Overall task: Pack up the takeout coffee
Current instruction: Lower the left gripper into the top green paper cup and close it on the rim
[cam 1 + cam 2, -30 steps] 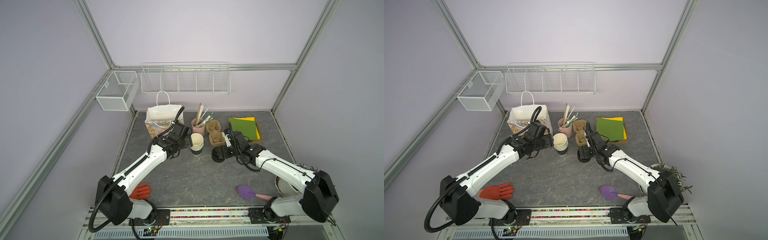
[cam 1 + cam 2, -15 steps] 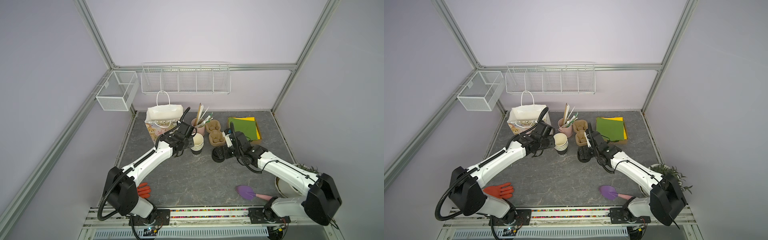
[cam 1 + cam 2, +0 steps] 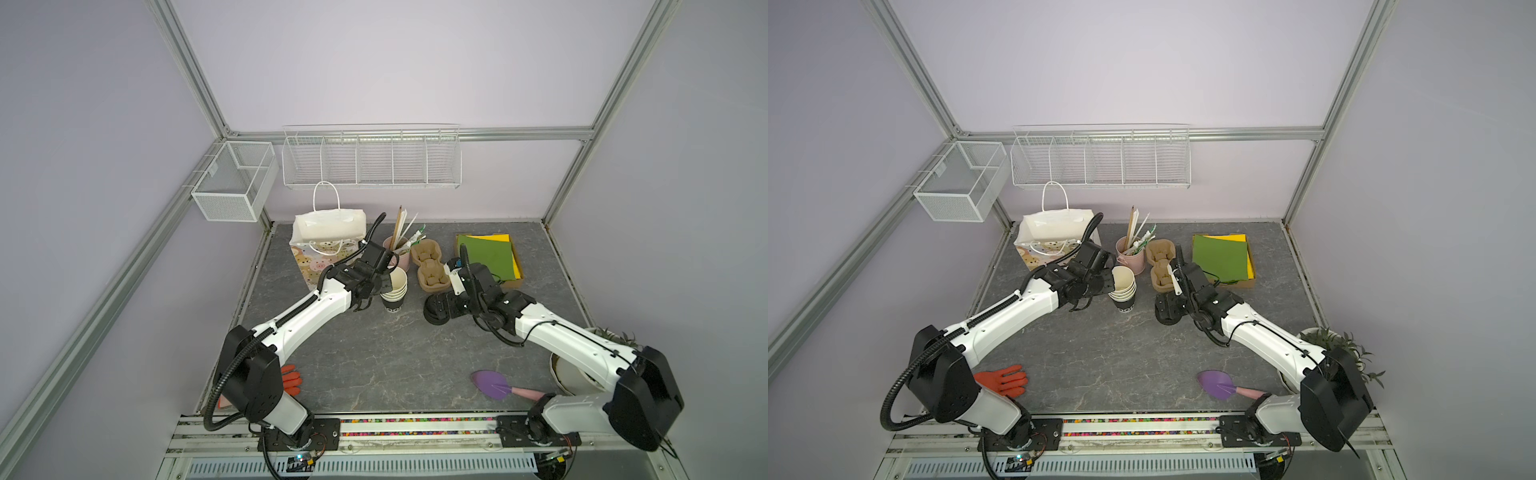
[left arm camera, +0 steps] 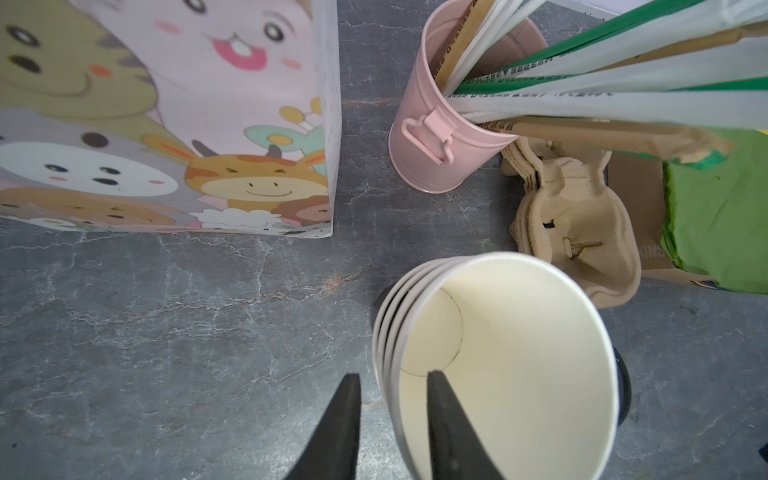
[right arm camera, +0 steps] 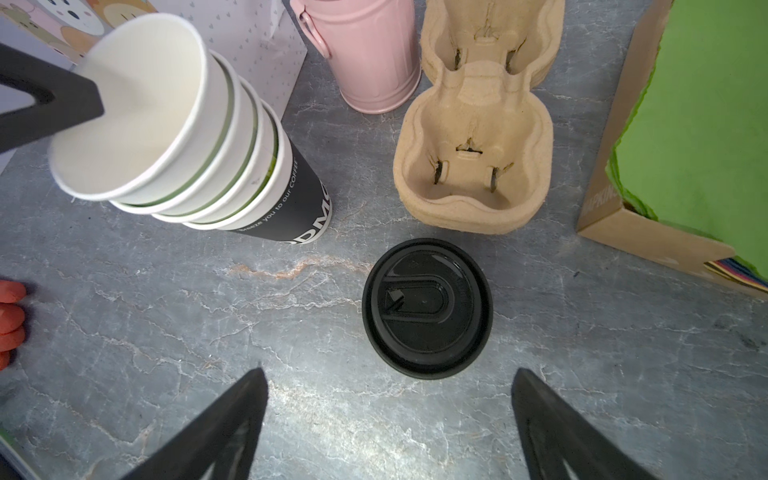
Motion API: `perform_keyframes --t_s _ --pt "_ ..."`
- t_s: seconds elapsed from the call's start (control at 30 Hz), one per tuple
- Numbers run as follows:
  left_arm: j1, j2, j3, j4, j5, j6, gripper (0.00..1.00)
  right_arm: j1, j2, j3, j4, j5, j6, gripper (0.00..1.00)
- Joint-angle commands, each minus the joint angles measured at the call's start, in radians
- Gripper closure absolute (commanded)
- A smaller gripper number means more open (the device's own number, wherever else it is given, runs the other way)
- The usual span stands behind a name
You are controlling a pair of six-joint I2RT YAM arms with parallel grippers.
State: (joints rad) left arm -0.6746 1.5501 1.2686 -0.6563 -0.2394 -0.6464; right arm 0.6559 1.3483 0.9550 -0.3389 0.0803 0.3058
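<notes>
Two arms meet mid-scene: right fingers (image 5: 232, 415) hang spread wide just short of the loose black cup lids, flat and untouched on the surface (image 3: 374, 353). Slightly farther left, left fingers (image 4: 340, 424) have narrowed astride the top rim of the cup stack (image 4: 498, 353). Whether they grip it, I cannot tell; seemingly part of packing.

The left arm (image 3: 307, 316) and right arm (image 3: 573, 340) have glossy white shells, bulky black joint housings, a black corrugated hose (image 3: 219, 386) and thin black wires. The right gripper (image 5: 388, 370) has tapered matte-black fingers (image 5: 224, 419).
</notes>
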Motion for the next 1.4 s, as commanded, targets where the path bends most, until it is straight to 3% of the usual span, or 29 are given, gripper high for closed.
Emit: perform_keyframes --t_s 0.0,0.37,0.73,0.93,1.07,1.37 --pt "-0.006 0.008 0.044 -0.023 -0.026 -0.010 0.77 -0.004 -0.029 -0.021 0.017 -0.018 -0.006 0.06" --pt "-0.008 0.024 0.067 -0.033 -0.030 -0.006 0.87 -0.001 -0.026 -0.024 0.020 -0.032 -0.004 0.06" --pt "-0.008 0.048 0.073 -0.046 -0.025 0.007 0.88 0.006 -0.015 -0.023 0.026 -0.051 -0.004 0.06" --pt "-0.008 0.077 0.130 -0.117 -0.019 0.008 0.99 0.009 -0.012 -0.022 0.029 -0.058 -0.006 0.06" --pt "-0.008 0.072 0.138 -0.118 -0.018 0.007 1.00 0.012 -0.008 -0.021 0.033 -0.066 -0.005 0.06" --pt "-0.008 0.028 0.103 -0.059 -0.020 -0.013 1.00 0.010 0.026 0.008 0.090 -0.203 0.060 0.06"
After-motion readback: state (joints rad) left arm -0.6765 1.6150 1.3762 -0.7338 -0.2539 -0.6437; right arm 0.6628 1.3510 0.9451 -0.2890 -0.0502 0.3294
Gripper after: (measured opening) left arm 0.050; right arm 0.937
